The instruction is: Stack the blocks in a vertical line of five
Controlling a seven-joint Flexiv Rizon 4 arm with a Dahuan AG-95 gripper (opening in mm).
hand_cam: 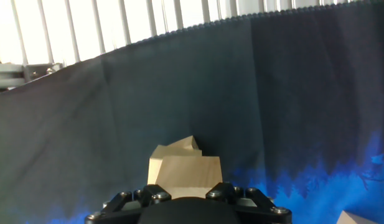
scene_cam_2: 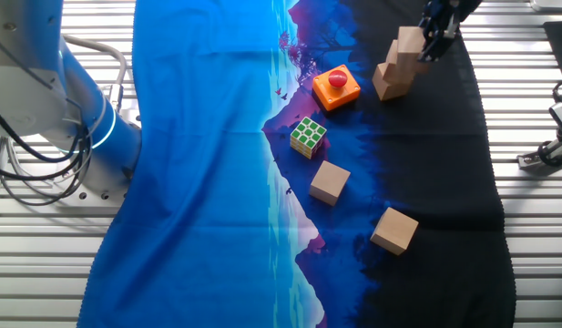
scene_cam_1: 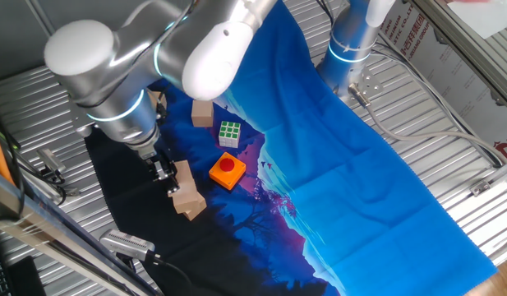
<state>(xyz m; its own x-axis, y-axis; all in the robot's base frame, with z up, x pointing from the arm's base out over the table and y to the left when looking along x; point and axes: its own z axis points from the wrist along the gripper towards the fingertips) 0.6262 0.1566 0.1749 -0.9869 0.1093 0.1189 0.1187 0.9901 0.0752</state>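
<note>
Sitting on the dark left end of the cloth (scene_cam_1: 376, 189) in one fixed view, a short stack of tan blocks (scene_cam_1: 187, 197) is rising unevenly, its cubes twisted out of line with one another; how many cubes it holds is hard to tell. The claw (scene_cam_1: 164, 174) is pressing in against the stack's upper cube, and in the hand view that cube is sitting right between the fingers (hand_cam: 126, 200), though whether the claw is truly clamping it or only bracketing it I cannot tell. Further right, a loose block (scene_cam_1: 202, 113) is lying flat on the cloth, partly under the arm (scene_cam_1: 154, 57), with another tan block (scene_cam_1: 160, 102) peeking out behind the arm's wrist. Next along, the green-and-white puzzle cube (scene_cam_1: 229, 133) is resting just beside the orange button block (scene_cam_1: 227, 171). The ribbed metal counter (scene_cam_1: 450, 115) is showing around the cloth, and a second arm's base (scene_cam_1: 352, 45) is standing at the far right
</note>
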